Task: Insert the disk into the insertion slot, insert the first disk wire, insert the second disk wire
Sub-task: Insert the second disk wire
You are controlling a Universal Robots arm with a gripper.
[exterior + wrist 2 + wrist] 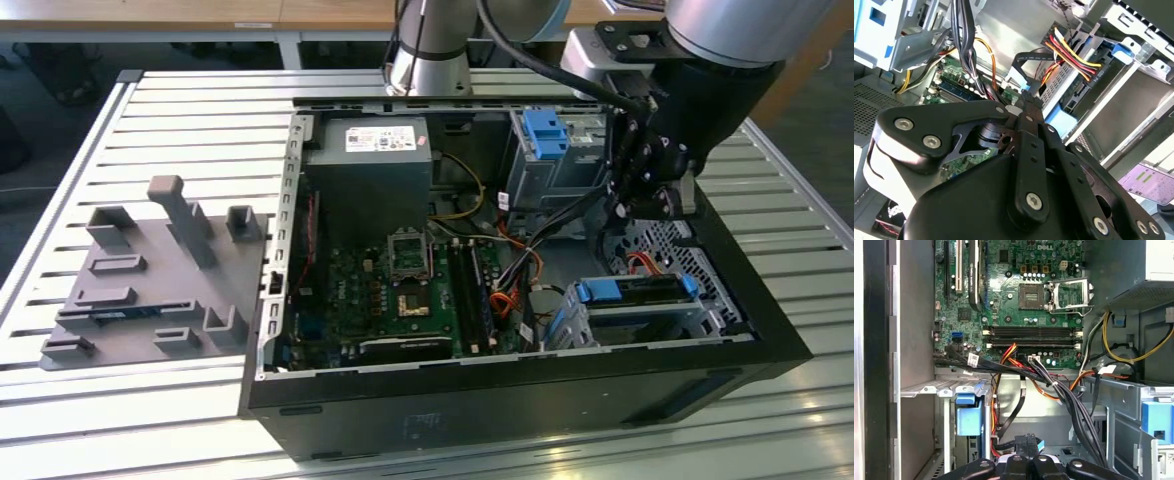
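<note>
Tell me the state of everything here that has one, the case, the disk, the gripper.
computer case: lying on its side, side panel off, inside open.
disk: sitting in the insertion slot.
gripper: shut on the plug end of a black wire.

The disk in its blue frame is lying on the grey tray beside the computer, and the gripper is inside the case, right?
Not quite. The exterior view shows the disk not on the grey tray but seated in the insertion slot inside the computer case. The gripper, shut on a black wire plug, is inside the case as you said.
</note>
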